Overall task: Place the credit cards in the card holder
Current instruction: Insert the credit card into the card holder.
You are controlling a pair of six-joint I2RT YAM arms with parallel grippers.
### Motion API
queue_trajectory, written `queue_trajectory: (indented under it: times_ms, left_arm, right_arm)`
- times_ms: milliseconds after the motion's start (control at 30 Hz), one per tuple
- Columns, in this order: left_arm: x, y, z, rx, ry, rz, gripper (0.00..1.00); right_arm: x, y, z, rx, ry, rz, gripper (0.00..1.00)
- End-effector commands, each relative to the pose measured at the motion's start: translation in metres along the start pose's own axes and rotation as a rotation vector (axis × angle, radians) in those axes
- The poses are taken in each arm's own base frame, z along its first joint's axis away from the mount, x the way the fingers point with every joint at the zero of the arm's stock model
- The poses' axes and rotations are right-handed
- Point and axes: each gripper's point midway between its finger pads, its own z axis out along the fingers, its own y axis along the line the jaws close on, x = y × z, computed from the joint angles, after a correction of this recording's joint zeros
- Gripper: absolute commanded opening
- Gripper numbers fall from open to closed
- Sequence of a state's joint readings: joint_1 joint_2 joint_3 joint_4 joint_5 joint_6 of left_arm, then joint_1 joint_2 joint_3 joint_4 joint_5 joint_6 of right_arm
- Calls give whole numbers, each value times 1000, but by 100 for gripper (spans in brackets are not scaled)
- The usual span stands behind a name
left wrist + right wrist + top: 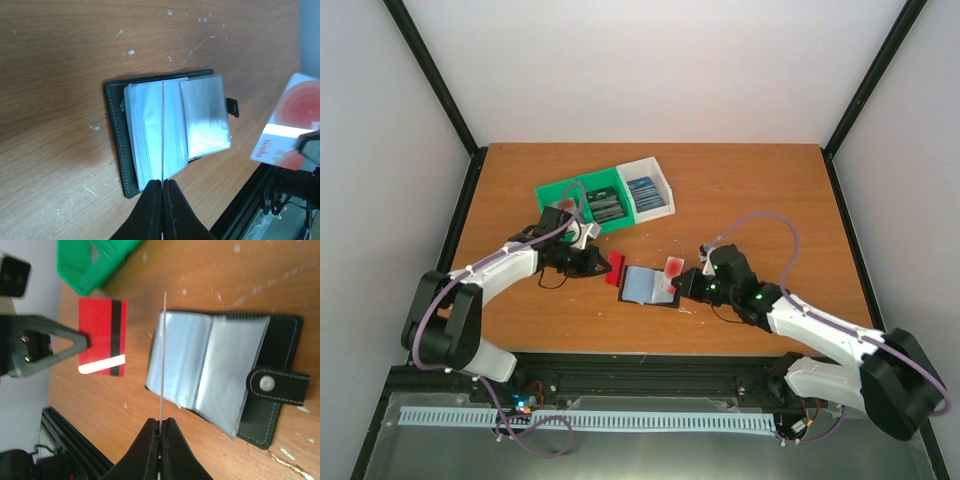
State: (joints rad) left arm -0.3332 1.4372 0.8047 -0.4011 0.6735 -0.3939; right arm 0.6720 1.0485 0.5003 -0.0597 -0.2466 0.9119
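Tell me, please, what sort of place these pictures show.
Probably a robotics lab test cell: a wooden table boxed in by plain white panels on black frame posts, with a left arm and a right arm mounted at its near edge.

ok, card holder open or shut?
Open. The card holder lies spread on the table, clear sleeves fanned out, snap tab unfastened, sticking off the side.
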Motion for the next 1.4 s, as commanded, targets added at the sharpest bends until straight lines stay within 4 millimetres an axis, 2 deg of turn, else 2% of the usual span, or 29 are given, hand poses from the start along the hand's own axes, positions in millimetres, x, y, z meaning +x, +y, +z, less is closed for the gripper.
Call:
queue_trajectory:
  times_ms: [0, 233, 467, 600, 767, 933, 1367]
  left_arm:
    - [-4, -5, 8, 44, 46, 48, 1]
    - [-4, 11, 26, 19, 70, -14, 1]
    - [1, 30, 35, -41, 81, -72, 1]
    - [3, 36, 37, -63, 89, -86, 1]
    - [5, 40, 37, -85, 94, -94, 0]
    - [5, 43, 38, -99, 96, -96, 1]
    - [7, 46, 41, -99, 108, -109, 1]
  right_arm:
    - [25, -4, 21, -58, 143, -26, 3]
    - [30, -8, 51, -112, 173, 22, 3]
    - [37, -16, 66, -118, 206, 57, 3]
    - [42, -27, 75, -78, 234, 95, 3]
    - [44, -37, 77, -40, 253, 119, 3]
    - [37, -42, 71, -28, 255, 125, 3]
    - [41, -41, 81, -69, 354, 101, 3]
